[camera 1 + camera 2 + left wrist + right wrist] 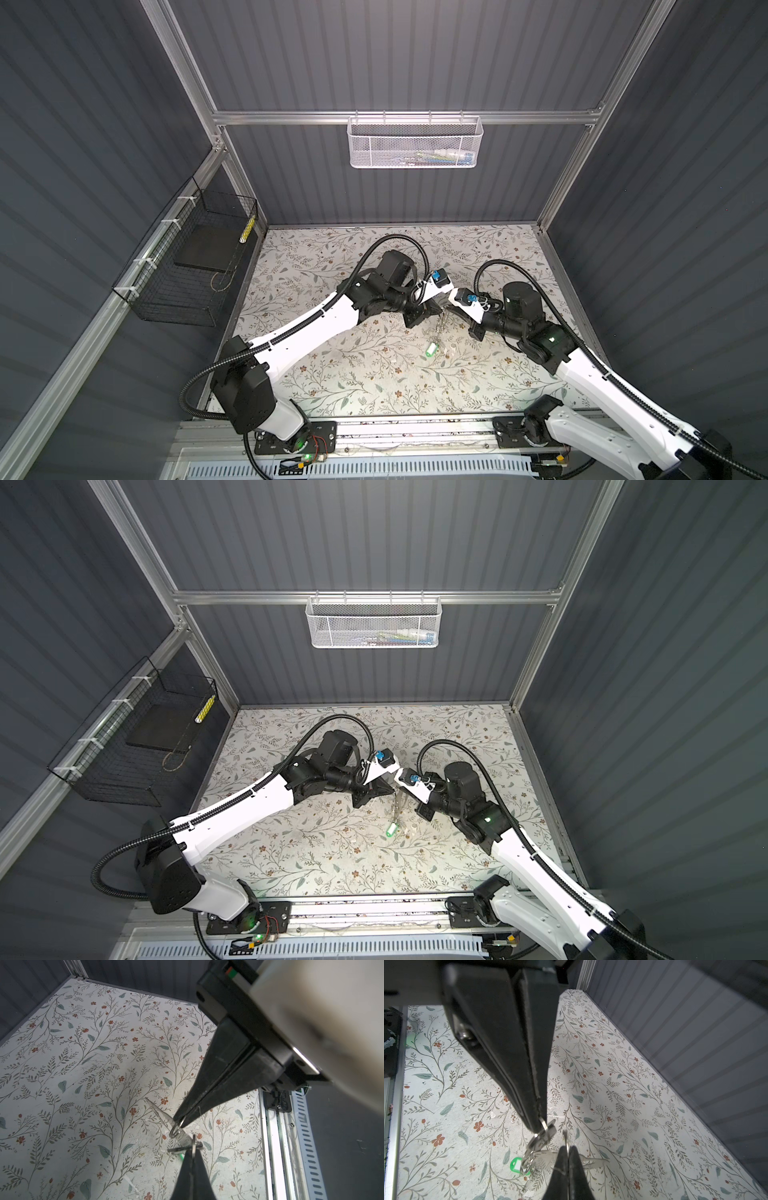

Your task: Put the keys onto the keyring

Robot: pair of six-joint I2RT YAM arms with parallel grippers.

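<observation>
1. Two arms meet over the middle of the table (332,374) in both top views. The left gripper (437,310) and right gripper (449,306) stand tip to tip, almost touching. A bunch of linked rings (439,328) hangs from between them toward the near side and ends in the green tag (430,350). Whether the tag rests on the table I cannot tell.

2. Left wrist view: the left gripper (193,1148) is pressed together on a thin metal ring seen edge-on. Just beside it the right gripper (180,1121), squeezed equally tight, pinches a second ring (175,1130). A silver key (159,1112) slants away behind that ring.

3. Right wrist view: the right gripper (567,1150) pinches its thin ring, with the silver key (593,1162) lying across behind the tips. The ring in the left gripper (540,1124) I take for the keyring (544,1123). It links down through the bunch to the green tag (516,1164).

4. Risks, as I judge them:
   - Each pinch is on thin round wire, so any twist or pull between the arms could snap a ring out of its grip and drop the bunch.
   - The tips are so near each other that a small aiming error would knock them together.
   - The hanging bunch could swing and drag a ring off line.
</observation>
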